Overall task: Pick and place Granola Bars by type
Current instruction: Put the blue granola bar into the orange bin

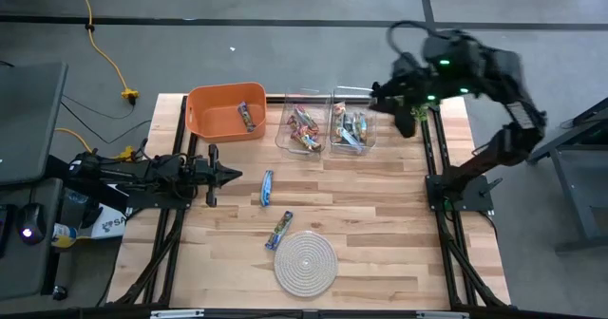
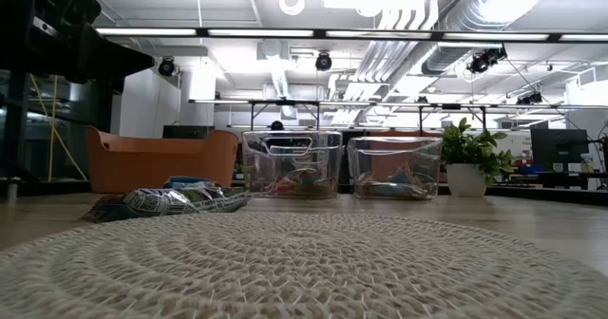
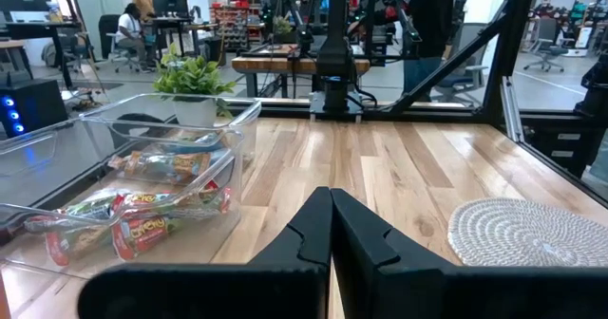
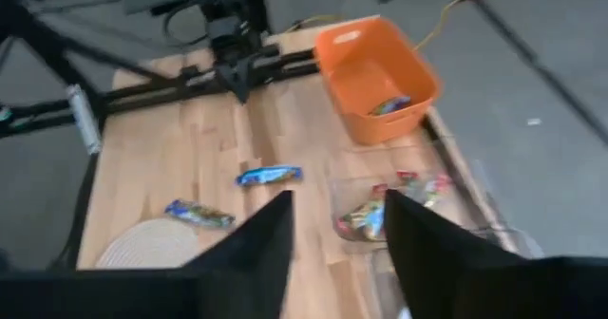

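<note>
The right fingers (image 1: 407, 110) stood apart, empty, above the clear bins (image 1: 353, 127) holding bars. Two blue bars (image 1: 267, 187) lay on the surface beside the closed left fingers (image 1: 228, 175).

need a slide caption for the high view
Right gripper hovers beside two clear bins of sorted granola bars; two blue bars remain on the table near the rope mat.

Pale wood table (image 1: 380, 215), glossy bar wrappers (image 1: 267, 187), seemingly woven-rope mat (image 1: 305, 262).
</note>
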You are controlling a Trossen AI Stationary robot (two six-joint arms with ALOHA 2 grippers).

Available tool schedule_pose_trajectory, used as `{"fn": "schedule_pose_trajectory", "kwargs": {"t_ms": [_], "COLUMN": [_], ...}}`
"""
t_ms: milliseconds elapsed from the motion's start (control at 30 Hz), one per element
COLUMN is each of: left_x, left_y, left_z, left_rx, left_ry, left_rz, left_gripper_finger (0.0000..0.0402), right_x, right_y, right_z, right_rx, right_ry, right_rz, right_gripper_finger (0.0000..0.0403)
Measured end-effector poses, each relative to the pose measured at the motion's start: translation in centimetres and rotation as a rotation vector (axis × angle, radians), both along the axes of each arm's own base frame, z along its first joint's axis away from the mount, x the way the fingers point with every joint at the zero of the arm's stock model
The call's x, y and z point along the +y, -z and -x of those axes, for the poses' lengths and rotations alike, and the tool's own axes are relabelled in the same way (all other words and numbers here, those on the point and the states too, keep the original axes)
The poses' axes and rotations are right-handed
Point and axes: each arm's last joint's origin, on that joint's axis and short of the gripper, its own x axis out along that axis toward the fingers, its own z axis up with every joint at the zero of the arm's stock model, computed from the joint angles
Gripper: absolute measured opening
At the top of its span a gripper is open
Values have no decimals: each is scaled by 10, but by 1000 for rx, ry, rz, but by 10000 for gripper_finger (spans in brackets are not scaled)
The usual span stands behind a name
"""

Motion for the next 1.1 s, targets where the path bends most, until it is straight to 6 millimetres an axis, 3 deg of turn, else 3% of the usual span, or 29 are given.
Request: {"fn": "schedule_pose_trajectory", "kwargs": {"t_ms": [233, 433, 600, 767, 1100], "left_x": [0, 0, 0, 0, 0], "left_y": [0, 0, 0, 0, -4], "left_z": [0, 0, 0, 0, 0], "left_rx": [0, 0, -1, -1, -50], "left_ry": [-2, -3, -3, 2, 0], "left_rz": [0, 0, 0, 7, 160], "left_gripper_finger": [0, 0, 0, 0, 0], "right_x": [22, 33, 40, 44, 48], "right_y": [-18, -27, -18, 16, 122], "right_z": [61, 101, 125, 145, 171], "right_rx": [-83, -166, -241, -343, -676], "right_ry": [28, 76, 70, 83, 104], "right_rz": [58, 61, 82, 83, 57], "right_gripper_finger": [12, 14, 4, 1, 0]}}
